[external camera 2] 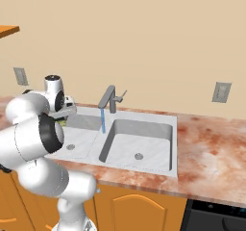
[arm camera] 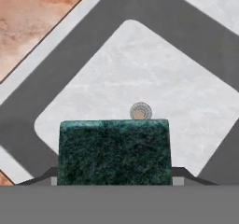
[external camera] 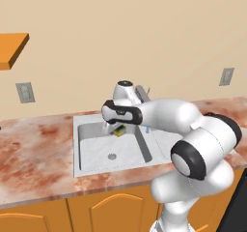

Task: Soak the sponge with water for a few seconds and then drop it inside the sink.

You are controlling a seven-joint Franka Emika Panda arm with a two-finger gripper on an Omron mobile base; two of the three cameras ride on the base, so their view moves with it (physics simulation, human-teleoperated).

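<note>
Green-topped sponge [arm camera: 113, 151] in hand [arm camera: 113, 181] over sink [arm camera: 196, 101] basin.

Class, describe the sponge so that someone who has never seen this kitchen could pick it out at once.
Find the sink set in the reddish counter. Above its left bowl, the gripper holds a small block. That is the sponge: yellow with a dark green top, the only colourful thing against the white sink.
</note>
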